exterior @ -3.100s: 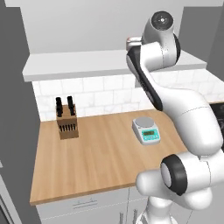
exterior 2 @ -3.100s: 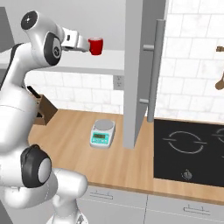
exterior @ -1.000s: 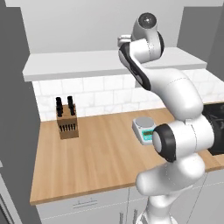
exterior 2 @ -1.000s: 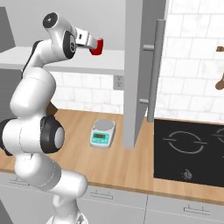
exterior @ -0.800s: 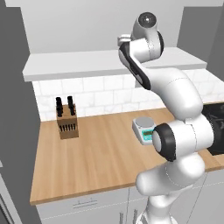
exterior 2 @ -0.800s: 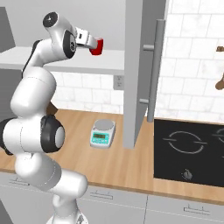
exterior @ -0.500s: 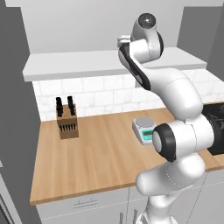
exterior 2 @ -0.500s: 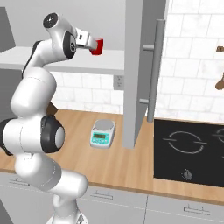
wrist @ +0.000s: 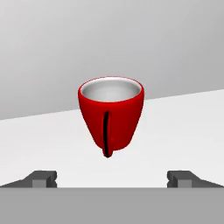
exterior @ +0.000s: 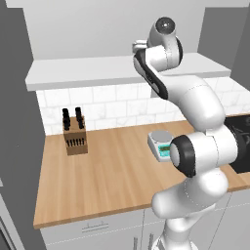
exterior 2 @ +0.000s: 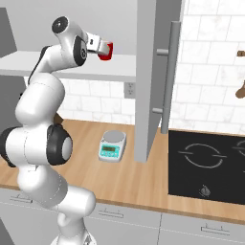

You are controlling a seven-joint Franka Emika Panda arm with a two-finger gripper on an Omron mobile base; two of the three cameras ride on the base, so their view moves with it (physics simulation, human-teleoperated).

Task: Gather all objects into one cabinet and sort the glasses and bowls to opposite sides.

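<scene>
The red cup stands upright on the cabinet's white shelf board, towards the back, ahead of the gripper's wide-apart, empty fingers. Risk: an advancing finger could clip the cup and tip it over.

the white panda arm with dark joints is raised high from the base and folded at the elbow, the wrist held level and reaching forward. the two-finger gripper is spread wide, its dark fingertips well apart.
</scene>
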